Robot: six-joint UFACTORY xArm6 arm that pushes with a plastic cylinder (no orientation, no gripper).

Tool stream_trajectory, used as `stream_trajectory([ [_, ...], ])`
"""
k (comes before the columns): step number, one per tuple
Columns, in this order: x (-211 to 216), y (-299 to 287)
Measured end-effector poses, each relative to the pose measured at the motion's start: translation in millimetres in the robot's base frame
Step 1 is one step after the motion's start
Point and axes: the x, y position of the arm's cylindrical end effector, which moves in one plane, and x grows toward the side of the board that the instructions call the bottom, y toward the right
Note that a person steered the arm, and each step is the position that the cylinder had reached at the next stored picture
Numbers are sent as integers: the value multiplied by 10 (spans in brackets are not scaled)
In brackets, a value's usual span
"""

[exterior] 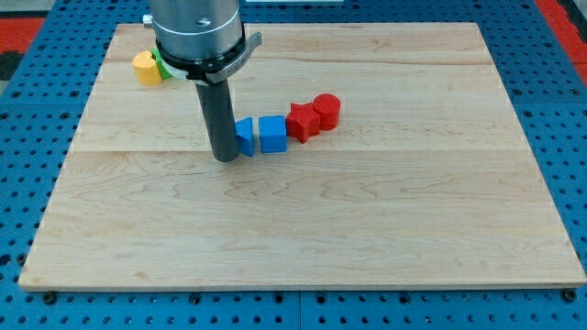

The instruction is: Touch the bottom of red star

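Camera view: my tip (225, 158) sits on tabletop (385, 238), touching left side of a blue block (244, 137). No end effector jaws here, just a rod. Best route: swing near-side & right, then push far-ward into red star (302, 120) bottom edge. Star is bright red, chunky, mid-tabletop, between blue cube (272, 134) & red cylinder (327, 109).

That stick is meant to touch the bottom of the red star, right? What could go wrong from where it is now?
My tip sits at the left end of a tight row: two blue blocks, then the red star touching a red cylinder. Heading straight right would likely shove the blue blocks into the star. Even coming from below, a firm nudge could push the star against the cylinder.
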Motion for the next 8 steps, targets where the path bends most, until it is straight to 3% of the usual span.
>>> stream_trajectory([
  [6, 6, -8],
  [8, 816, 152],
])
